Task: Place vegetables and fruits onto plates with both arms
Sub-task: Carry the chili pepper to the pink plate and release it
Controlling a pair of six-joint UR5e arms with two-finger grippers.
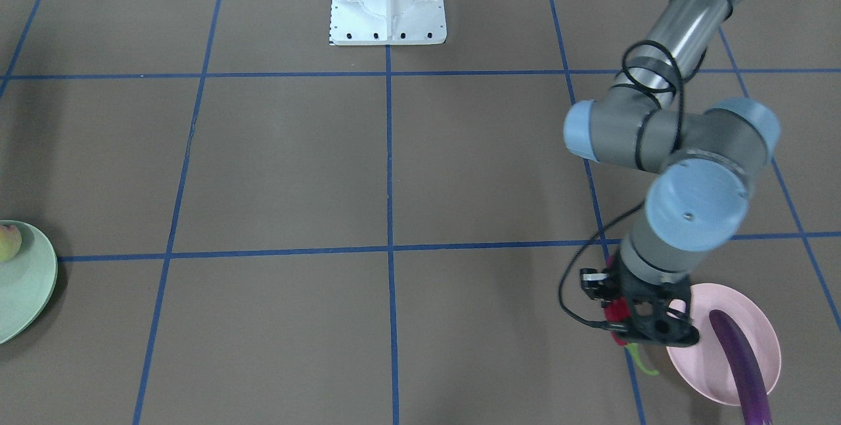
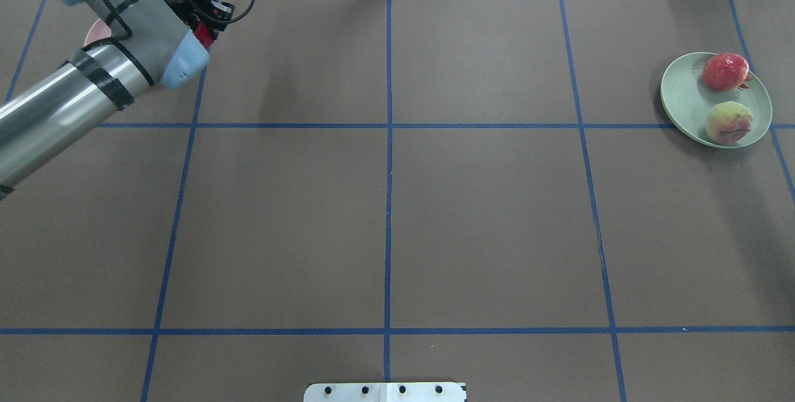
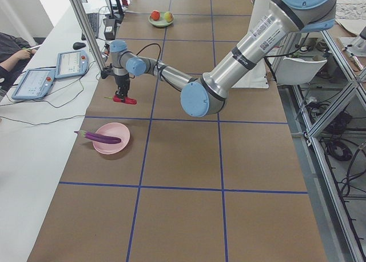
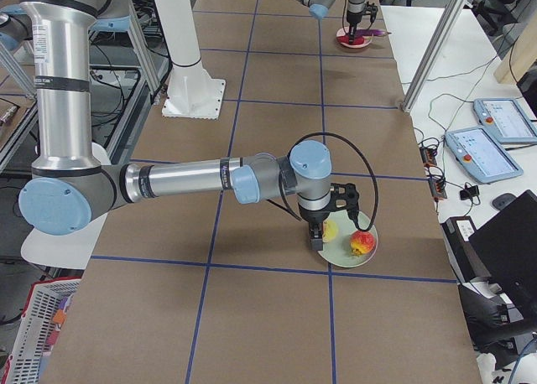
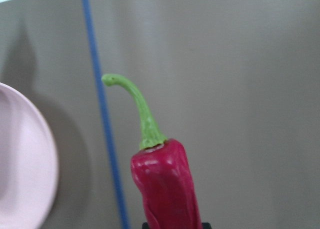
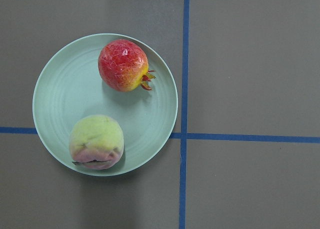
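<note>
Red chili pepper (image 5: 167, 189) pinched at its fat end in the left gripper (image 3: 121, 96), jaws closed down to the pepper's width. Green stem curling up toward the top of the left wrist view. Held over bare brown table (image 1: 460, 169), right by a blue tape line (image 5: 107, 154). Close beside the pink plate (image 1: 696, 366) at the lower right of the front-facing view, not over it.

On that plate, the purple eggplant (image 1: 739, 359), one end poking past the rim.

Far right of the overhead view: mint green plate (image 2: 683, 94) carrying pomegranate (image 2: 725, 71) and peach (image 2: 728, 122), side by side, not touching. Right gripper (image 4: 315, 235) by that plate in the right side view, jaws impossible to judge from there.

White sticker (image 3: 262, 26) on the near arm's silver tube, print too small to read.
</note>
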